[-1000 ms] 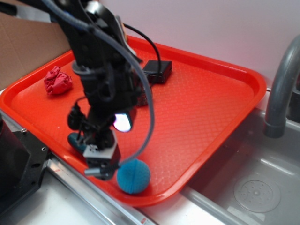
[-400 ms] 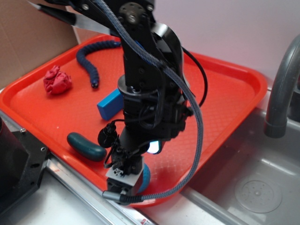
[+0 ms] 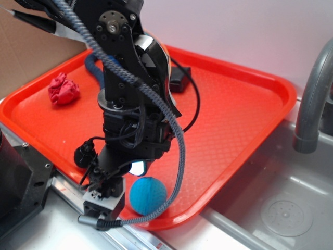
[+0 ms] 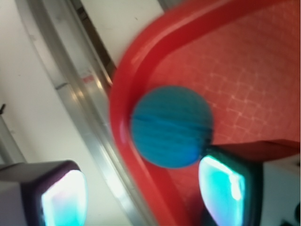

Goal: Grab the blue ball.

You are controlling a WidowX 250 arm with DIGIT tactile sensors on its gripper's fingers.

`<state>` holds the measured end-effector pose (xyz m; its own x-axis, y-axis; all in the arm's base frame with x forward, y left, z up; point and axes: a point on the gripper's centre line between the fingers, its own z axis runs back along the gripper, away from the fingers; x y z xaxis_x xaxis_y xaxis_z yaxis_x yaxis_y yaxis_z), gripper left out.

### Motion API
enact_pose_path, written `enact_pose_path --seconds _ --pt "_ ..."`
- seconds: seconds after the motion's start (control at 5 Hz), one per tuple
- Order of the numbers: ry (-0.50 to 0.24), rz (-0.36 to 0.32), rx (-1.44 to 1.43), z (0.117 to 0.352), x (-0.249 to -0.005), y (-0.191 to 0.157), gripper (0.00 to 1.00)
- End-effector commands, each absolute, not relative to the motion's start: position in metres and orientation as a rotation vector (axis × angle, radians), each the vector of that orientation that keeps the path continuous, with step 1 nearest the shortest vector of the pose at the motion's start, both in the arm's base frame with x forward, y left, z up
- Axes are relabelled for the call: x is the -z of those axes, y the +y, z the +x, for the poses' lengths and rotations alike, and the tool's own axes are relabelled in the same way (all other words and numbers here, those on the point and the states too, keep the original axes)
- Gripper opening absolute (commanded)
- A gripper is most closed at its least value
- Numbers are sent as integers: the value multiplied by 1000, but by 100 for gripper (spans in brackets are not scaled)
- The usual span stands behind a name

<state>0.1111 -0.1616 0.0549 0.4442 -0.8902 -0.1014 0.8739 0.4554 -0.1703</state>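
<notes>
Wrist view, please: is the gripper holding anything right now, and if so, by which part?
Nothing is held. The gripper is open, and the blue ball rests free against the tray rim.

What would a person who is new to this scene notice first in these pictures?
Probably the black robot arm, which fills the middle of the exterior view and leans over the near edge of a bright red tray. Its gripper hangs at the tray's front rim, jaws apart, just left of the blue ball. The ball rests against the rim, ungripped; a crumpled red lump lies far left.
</notes>
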Motion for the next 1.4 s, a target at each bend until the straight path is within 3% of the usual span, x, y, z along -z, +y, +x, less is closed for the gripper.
enact_pose_path --seconds 0.0,0.4,0.6,0.8,1.0,1.2 --pt "205 -105 1055 106 -59 -164 100" --pt "205 -105 1055 106 -59 -164 100" --pt "303 -112 1054 113 -29 -164 100" --pt "286 -117 1025 114 -30 -164 0" --pt "306 -97 983 112 -30 -162 0" --pt "241 -99 885 112 -53 -154 0"
